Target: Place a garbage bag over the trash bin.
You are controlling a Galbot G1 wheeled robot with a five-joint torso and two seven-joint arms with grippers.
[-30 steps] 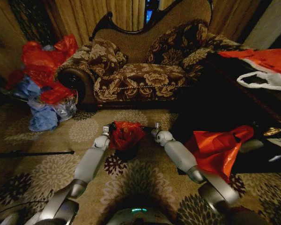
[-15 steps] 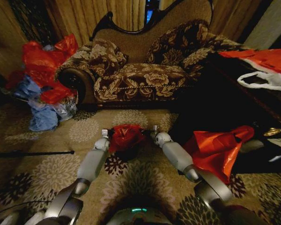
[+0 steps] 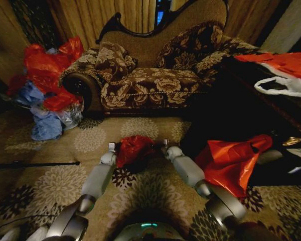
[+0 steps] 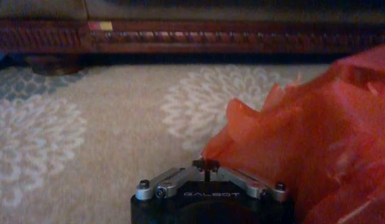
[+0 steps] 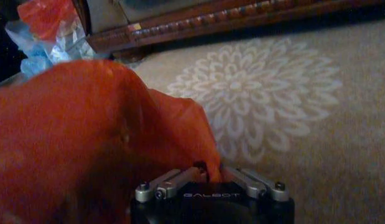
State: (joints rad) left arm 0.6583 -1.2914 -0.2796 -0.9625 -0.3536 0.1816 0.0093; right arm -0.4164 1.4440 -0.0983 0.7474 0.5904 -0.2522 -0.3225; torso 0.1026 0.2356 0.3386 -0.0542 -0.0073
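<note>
The garbage bag (image 3: 134, 149), red and crinkly, is stretched between my two grippers on the patterned rug in front of the sofa. My left gripper (image 3: 111, 147) is shut on its left edge, and my right gripper (image 3: 165, 145) is shut on its right edge. The trash bin is almost wholly hidden under the bag; only a dark sliver (image 3: 136, 165) shows beneath it. In the left wrist view the gripper (image 4: 206, 164) pinches the bag (image 4: 317, 140). The right wrist view has the closed tips of the gripper (image 5: 208, 167) gripping the bag's rim (image 5: 86, 140).
A floral sofa (image 3: 150, 85) stands behind. A heap of red and blue bags (image 3: 45, 90) lies at the left. A larger red-orange bag (image 3: 231, 158) leans on a dark table (image 3: 251, 105) at the right. A black rod (image 3: 35, 163) lies on the rug.
Both grippers have come down and back toward me with the bag. The bag now sits lower and flatter, and the dark bin seen under it earlier is nearly covered.
</note>
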